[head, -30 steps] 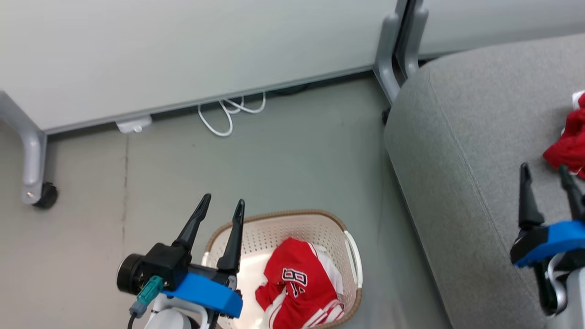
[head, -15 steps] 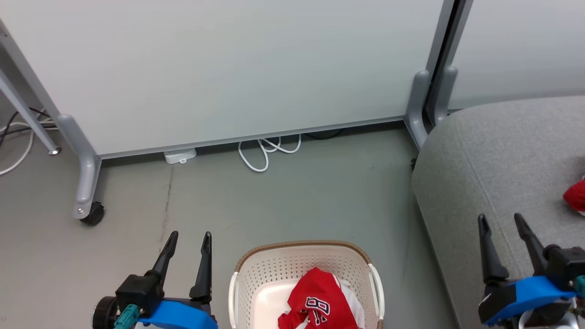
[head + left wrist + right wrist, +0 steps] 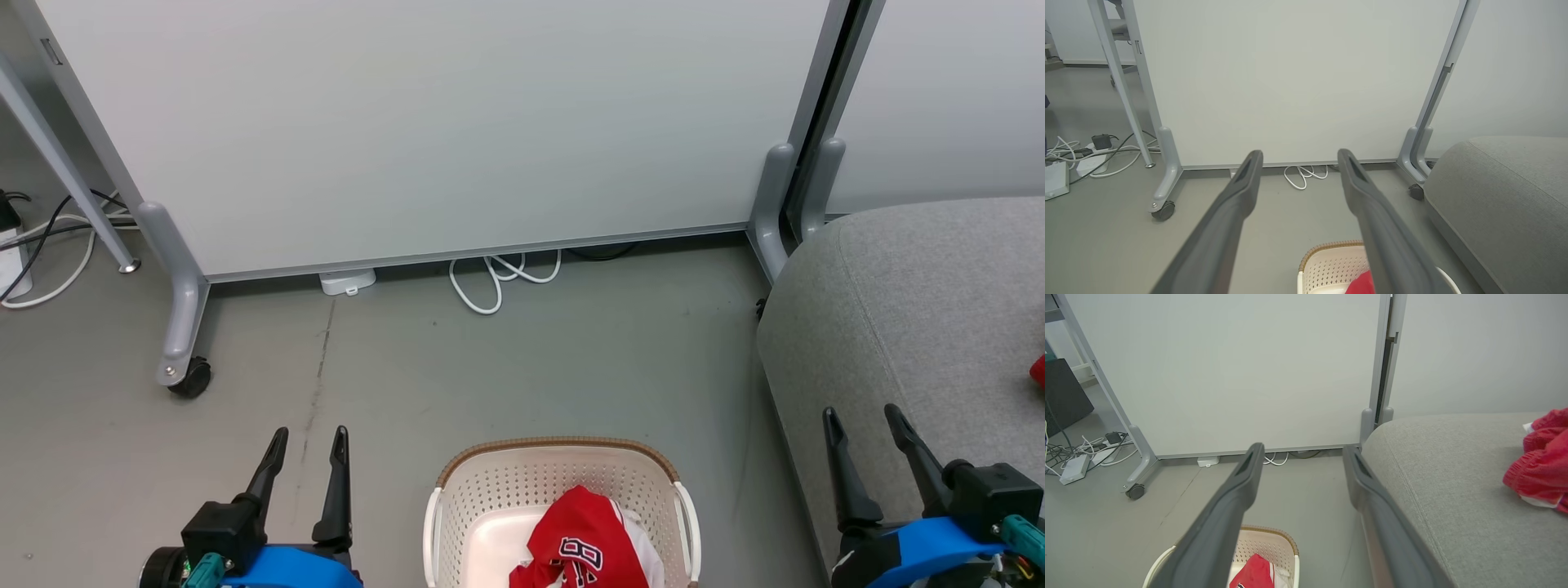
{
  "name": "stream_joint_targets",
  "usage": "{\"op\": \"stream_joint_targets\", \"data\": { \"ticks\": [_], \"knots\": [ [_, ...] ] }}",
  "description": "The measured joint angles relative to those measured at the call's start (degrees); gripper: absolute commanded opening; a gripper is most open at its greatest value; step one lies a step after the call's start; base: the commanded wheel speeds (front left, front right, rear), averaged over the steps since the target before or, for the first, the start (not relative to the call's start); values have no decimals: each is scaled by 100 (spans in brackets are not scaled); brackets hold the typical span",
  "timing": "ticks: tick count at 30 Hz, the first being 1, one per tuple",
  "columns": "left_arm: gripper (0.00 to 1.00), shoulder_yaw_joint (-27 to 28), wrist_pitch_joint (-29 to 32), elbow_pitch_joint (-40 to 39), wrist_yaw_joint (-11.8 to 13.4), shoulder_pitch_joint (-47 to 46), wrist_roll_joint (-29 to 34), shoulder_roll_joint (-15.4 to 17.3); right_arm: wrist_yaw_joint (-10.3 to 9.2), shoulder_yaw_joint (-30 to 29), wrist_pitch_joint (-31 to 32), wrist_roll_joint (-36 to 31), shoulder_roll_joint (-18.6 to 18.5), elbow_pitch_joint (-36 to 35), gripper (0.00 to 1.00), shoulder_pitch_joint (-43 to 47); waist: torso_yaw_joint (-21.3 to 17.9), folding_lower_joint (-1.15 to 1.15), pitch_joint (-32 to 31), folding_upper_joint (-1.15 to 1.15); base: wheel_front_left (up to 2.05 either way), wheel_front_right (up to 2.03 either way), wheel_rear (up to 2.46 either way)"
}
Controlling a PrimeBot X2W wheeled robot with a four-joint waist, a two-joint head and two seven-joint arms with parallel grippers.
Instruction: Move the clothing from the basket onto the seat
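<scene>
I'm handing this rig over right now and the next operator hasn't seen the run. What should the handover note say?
Left gripper: open, empty, over the floor left of the basket.
Right gripper: open, empty, at the edge of the sofa.
Done: moved garment lies on the sofa.
Left: remaining garment sits in the basket; lift it onto the sofa.
</scene>
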Motion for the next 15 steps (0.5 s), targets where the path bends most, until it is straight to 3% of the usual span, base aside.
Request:
{"op": "stream_joint_targets", "data": {
  "ticks": [15],
  "knots": [
    [100,-100,0,66,0,-41,-10,76,0,64,-24,129,2,65,100,-19,-8,0,72,0,0,0,0]
  ]
}}
